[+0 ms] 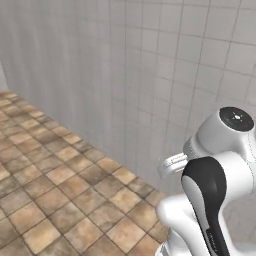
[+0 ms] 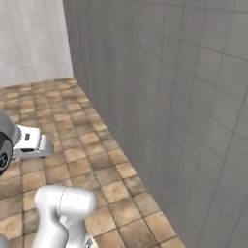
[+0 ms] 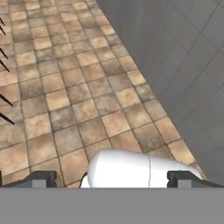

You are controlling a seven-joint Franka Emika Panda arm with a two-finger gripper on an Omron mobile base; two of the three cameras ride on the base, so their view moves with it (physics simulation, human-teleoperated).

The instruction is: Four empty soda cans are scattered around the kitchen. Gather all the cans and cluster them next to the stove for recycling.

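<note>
Bare tiled wall (image 1: 125,75), floor (image 1: 45,190), some black rods.

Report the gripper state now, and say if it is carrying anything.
Gripper: jaws open wide, holding nothing; below it are brown floor tiles beside a grey tiled wall.

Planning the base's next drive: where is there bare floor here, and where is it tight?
The brown tiled floor lies bare from the grey tiled wall outward, running back to the far white wall. It is tight along the wall's foot, beside the arm, and by the black rods at the hand view's left edge. The hand hangs open above bare tiles.
</note>
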